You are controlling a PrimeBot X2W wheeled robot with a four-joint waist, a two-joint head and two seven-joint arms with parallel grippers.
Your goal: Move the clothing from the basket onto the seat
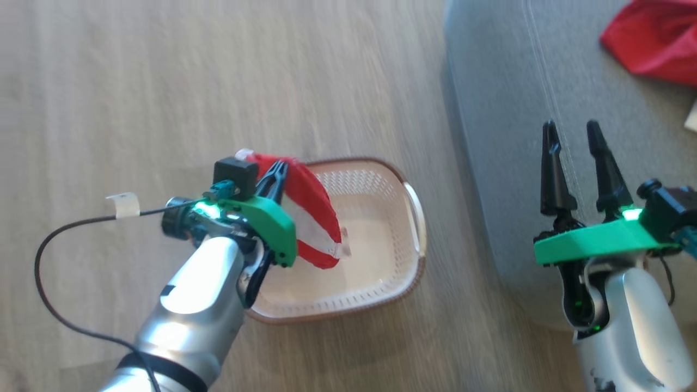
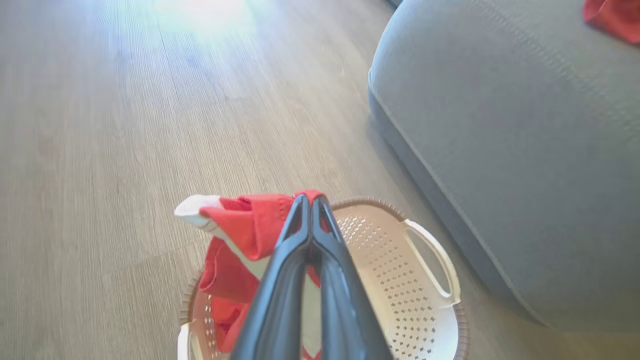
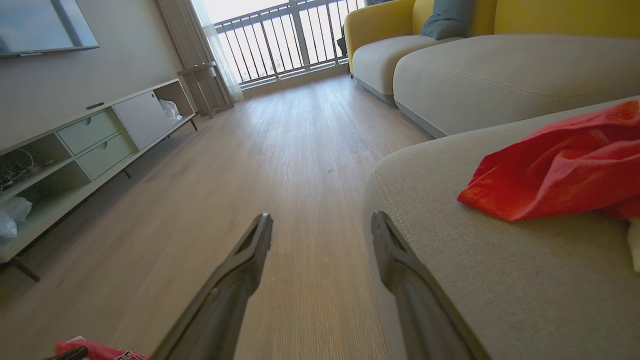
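A red garment with white panels (image 1: pixel 313 209) hangs above the cream basket (image 1: pixel 381 283), pinched in my left gripper (image 1: pixel 279 167), which is shut on it; its folds (image 2: pixel 240 225) drape over the basket's left side (image 2: pixel 400 280). A plain red garment (image 1: pixel 656 38) lies on the grey seat (image 1: pixel 506 109) at the upper right, also seen from the right wrist (image 3: pixel 565 165). My right gripper (image 1: pixel 573 136) hovers over the seat's edge, open, with nothing between its fingers (image 3: pixel 235 270).
The basket stands on a wooden floor (image 1: pixel 163 81) just left of the seat's rounded corner. A black cable (image 1: pixel 49 256) trails from my left wrist. Farther off are a low TV cabinet (image 3: pixel 85 145), a balcony railing and a yellow sofa (image 3: pixel 400 30).
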